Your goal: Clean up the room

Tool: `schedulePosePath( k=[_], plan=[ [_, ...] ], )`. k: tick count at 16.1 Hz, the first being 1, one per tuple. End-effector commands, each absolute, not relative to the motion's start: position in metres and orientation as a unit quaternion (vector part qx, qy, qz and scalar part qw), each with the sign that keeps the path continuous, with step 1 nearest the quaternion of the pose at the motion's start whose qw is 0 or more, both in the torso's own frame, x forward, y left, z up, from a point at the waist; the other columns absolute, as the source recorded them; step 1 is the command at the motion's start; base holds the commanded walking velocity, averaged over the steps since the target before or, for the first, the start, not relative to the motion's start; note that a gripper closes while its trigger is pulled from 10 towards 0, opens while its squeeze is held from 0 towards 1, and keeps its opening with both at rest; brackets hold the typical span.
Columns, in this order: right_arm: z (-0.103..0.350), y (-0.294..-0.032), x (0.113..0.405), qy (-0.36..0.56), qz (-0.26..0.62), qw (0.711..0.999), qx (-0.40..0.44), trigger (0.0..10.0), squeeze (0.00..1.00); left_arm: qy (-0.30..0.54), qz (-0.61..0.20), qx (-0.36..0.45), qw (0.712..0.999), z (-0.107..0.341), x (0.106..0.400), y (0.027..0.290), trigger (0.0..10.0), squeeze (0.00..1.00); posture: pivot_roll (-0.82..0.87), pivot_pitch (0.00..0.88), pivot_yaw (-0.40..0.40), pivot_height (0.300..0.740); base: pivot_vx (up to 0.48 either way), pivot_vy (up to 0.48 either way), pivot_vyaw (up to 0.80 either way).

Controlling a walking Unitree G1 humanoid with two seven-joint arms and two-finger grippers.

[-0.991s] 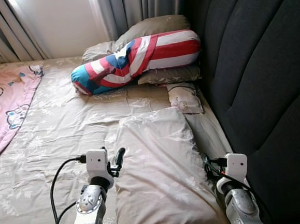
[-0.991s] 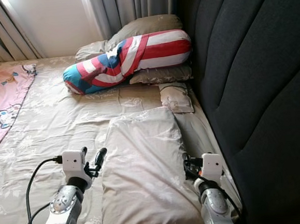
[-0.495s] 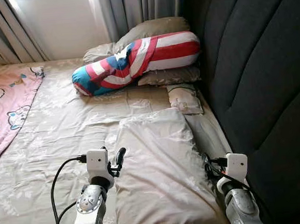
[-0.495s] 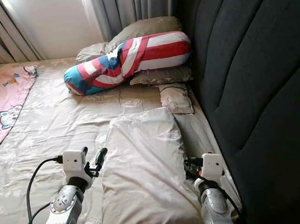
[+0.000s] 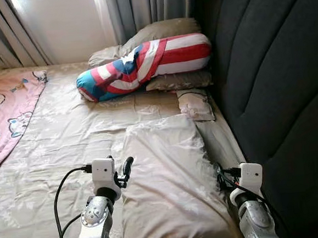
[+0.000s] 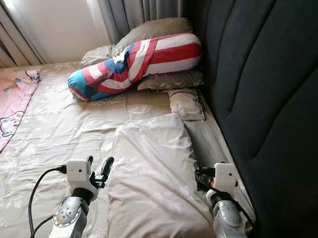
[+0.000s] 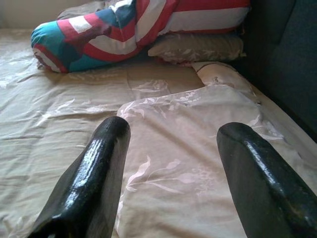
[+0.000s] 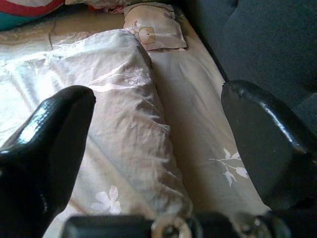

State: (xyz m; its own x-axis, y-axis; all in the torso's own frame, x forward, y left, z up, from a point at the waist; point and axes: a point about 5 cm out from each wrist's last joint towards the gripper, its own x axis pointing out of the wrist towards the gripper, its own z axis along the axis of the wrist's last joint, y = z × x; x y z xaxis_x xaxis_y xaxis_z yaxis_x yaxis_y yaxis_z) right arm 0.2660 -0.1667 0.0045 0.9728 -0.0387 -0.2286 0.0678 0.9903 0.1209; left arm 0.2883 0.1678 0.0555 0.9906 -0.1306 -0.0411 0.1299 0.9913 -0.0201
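Bed (image 5: 66,132) covered in a beige floral sheet, seen from the head cameras, with a dark padded headboard (image 5: 278,87) along the right. A large beige pillow (image 5: 169,179) lies near, between the two arms. Far along the headboard, a red, white and blue bolster (image 5: 143,62) rests on two beige pillows (image 5: 163,30); a small cushion (image 5: 195,104) lies between them and the large pillow. A pink blanket (image 5: 4,109) with cartoon animals covers the far left; curtains (image 5: 139,10) hang beyond.

The left wrist view adds detail: the left gripper (image 7: 173,163) has its fingers (image 7: 94,173) spread wide apart, holding nothing, hovering low over the left edge of the large pillow. The right wrist view shows the right gripper (image 8: 158,148), likewise spread and empty, straddling the pillow's right edge and the strip of sheet beside the headboard; it also reveals a bear print on the small cushion.

From the head views, both silver forearms reach forward at the near edge, the left gripper pointing up and far, the right arm close to the headboard.
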Motion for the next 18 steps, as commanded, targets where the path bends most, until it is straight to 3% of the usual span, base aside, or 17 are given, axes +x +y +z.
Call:
schedulePosePath(
  k=[1,3,18],
  plan=[
    [0.0033,-0.1654,0.2667,0.122,-0.025,0.99,0.064,10.0,0.0,0.025,-0.061,-0.014,0.998,0.0549,0.2891,0.1692,10.0,0.0,-0.06,0.014,0.002,0.708,0.0,0.0,0.0],
    [0.0032,-0.1652,0.2666,0.122,-0.025,0.99,0.061,10.0,0.0,0.025,-0.061,-0.014,0.998,0.0545,0.2887,0.1694,10.0,0.0,-0.07,0.016,0.002,0.688,0.0,0.0,0.0],
    [0.0051,-0.1675,0.2663,0.111,-0.036,0.991,0.062,10.0,0.0,0.026,-0.058,-0.013,0.998,0.0541,0.2893,0.17,10.0,0.0,-0.06,0.016,0.001,0.665,0.0,0.0,0.0]
  ],
)
